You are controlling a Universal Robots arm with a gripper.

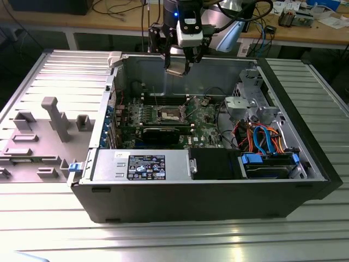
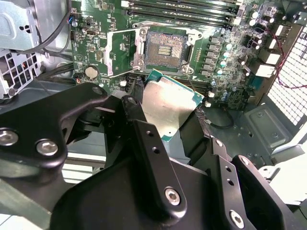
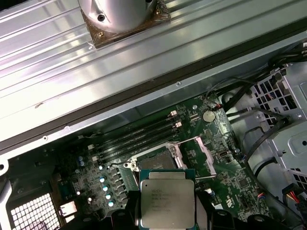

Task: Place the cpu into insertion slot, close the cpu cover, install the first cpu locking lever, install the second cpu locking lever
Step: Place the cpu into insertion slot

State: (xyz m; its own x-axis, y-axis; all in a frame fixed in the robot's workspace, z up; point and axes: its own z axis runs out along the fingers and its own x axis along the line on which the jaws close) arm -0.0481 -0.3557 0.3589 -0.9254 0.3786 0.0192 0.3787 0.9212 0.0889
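Note:
My gripper (image 1: 178, 66) hangs above the open computer case, over its back wall, shut on the cpu (image 1: 175, 70). In both wrist views the cpu (image 2: 169, 106) (image 3: 167, 199) is a flat silver-grey square with a green edge, clamped between black fingers (image 2: 137, 115). The insertion slot (image 1: 169, 113) (image 2: 166, 50) (image 3: 156, 160) is a dark square socket on the green board, below the chip and bare. The cpu cover (image 2: 118, 53) (image 3: 203, 149) stands swung open beside the slot. A thin wire lever (image 3: 205, 177) sticks out near it.
Long memory slots (image 3: 136, 139) run beside the socket. A long black card (image 1: 163, 132) lies in front of it in the exterior view. A power supply (image 1: 140, 165) fills the case's front. A drive cage (image 1: 252, 103) and coloured cables (image 1: 263, 137) stand on the exterior view's right, a grey fixture tray (image 1: 50, 128) on its left.

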